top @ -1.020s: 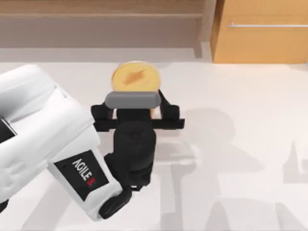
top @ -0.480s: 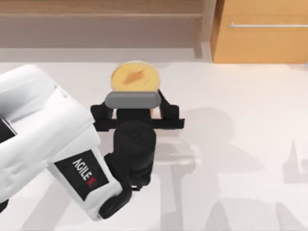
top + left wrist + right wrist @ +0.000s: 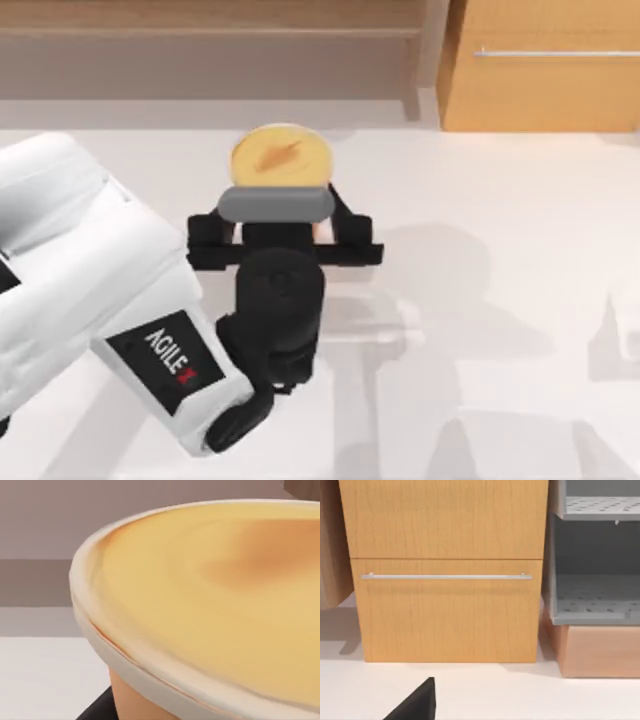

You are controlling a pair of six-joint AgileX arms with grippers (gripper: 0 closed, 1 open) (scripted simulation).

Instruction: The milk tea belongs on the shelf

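The big white left arm reached in from the near left, and its black left gripper (image 3: 283,232) was closed around the tall orange-brown milk tea (image 3: 281,157) with its round yellow lid, near the long light-brown wooden shelf (image 3: 210,32) at the far side.

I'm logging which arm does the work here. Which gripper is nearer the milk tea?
Left. The left gripper sits right against the milk tea, fingers flanking the cup. The right arm is parked off to the right, facing the cabinet.
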